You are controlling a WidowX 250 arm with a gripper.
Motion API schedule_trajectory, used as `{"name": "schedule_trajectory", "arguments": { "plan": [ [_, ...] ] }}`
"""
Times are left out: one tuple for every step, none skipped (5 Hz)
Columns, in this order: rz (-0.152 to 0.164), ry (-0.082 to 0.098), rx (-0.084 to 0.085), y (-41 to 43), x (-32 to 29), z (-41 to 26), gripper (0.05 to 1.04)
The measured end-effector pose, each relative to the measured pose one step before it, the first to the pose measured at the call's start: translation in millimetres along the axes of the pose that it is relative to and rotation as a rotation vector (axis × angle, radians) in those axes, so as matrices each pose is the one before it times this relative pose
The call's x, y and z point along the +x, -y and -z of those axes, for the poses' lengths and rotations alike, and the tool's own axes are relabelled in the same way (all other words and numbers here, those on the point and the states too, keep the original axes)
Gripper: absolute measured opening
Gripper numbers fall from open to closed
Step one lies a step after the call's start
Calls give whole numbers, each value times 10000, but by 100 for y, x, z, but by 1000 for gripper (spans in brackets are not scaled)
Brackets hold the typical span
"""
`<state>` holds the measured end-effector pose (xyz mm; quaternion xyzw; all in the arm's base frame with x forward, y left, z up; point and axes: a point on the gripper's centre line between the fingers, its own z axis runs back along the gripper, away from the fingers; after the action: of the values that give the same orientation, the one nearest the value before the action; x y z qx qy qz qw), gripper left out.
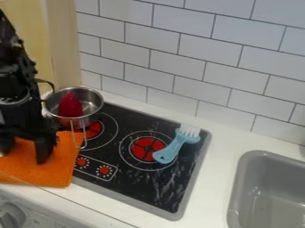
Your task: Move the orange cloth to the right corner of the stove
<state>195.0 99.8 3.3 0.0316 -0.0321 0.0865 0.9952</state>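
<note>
Your black two-finger tool (24, 153) hangs with its fingers wide apart over the orange textured cloth (59, 167), at the left side of the black-topped stove (170, 187). You have grasp, carry and release left. Your roomiest path looks frontward, clear of the shiny metal pot (91, 103) and blue brush (169, 152), stopping before the grey sink (237, 187).

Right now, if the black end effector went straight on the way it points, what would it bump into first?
The end effector points down, so it would most likely meet the orange cloth first. From this one view I can't tell how much gap is left, if any.
</note>
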Motion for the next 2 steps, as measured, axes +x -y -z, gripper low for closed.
{"name": "schedule_trajectory", "arguments": {
  "plan": [
    [240,84,19,437,247,131,999],
    [480,127,-4,1436,350,61,999]
  ]
}}
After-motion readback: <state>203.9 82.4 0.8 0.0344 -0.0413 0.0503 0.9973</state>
